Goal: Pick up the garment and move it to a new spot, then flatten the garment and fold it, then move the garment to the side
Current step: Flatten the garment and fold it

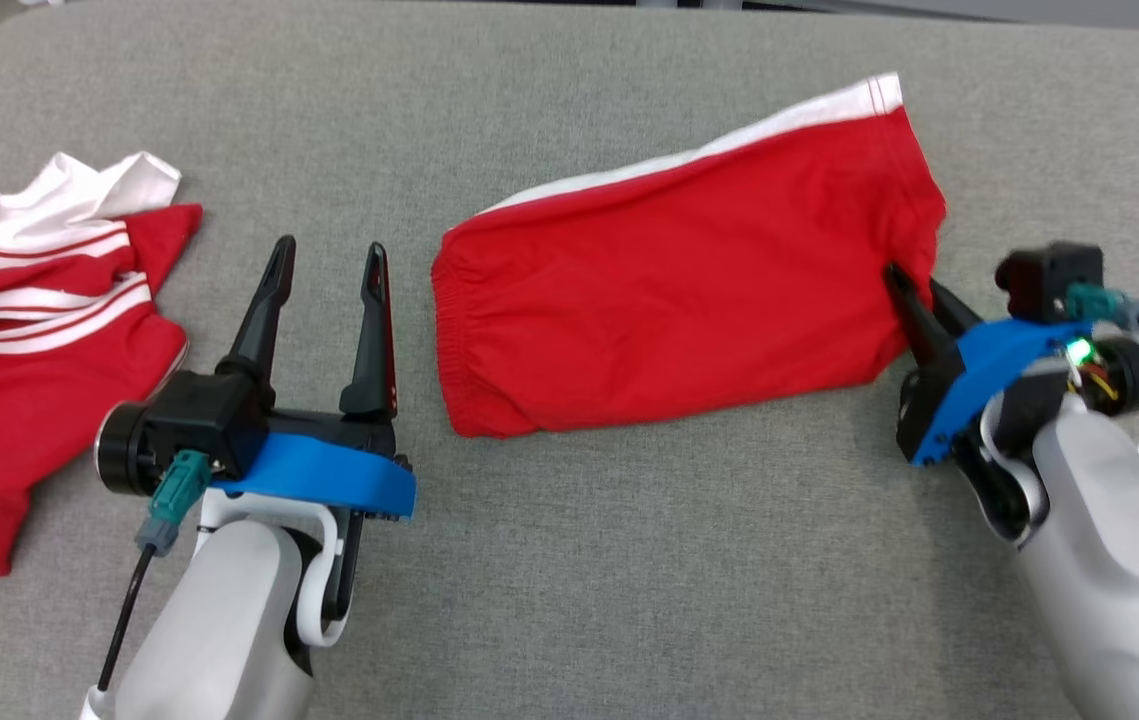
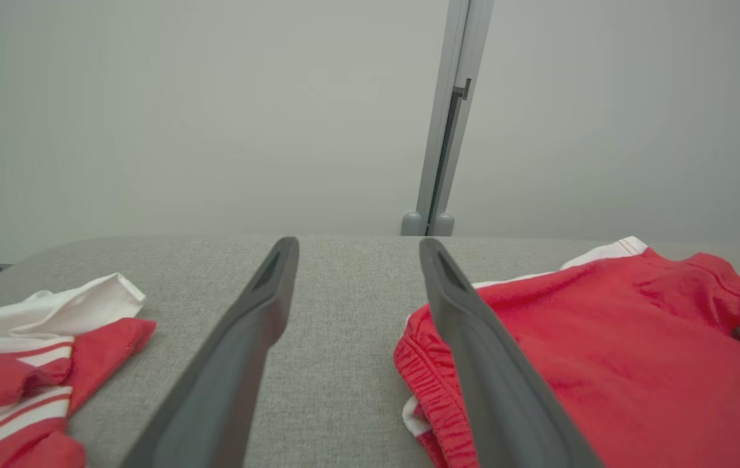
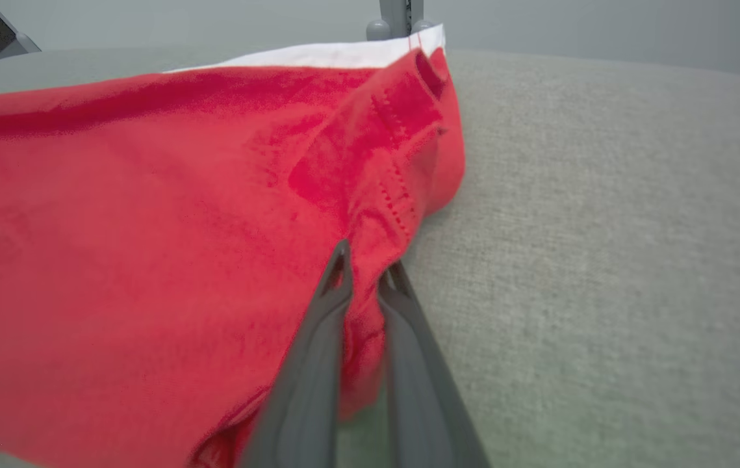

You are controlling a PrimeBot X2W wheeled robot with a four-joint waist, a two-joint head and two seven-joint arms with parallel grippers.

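The garment (image 1: 669, 290) is a pair of red shorts with a white side stripe, lying folded flat on the grey table (image 1: 629, 560). My right gripper (image 1: 914, 278) is shut on the fabric at its right edge, near the leg hem; the right wrist view shows the cloth (image 3: 149, 227) pinched between the fingertips of this gripper (image 3: 367, 260). My left gripper (image 1: 329, 248) stands open just left of the elastic waistband, holding nothing. In the left wrist view the shorts (image 2: 603, 351) lie beside the right finger of the left gripper (image 2: 358, 246).
A second red and white garment (image 1: 39, 330) lies crumpled at the table's left edge, also seen as striped cloth (image 2: 19, 364) in the left wrist view. A grey post (image 2: 447, 130) stands behind the table. Bare table surface stretches in front of the shorts.
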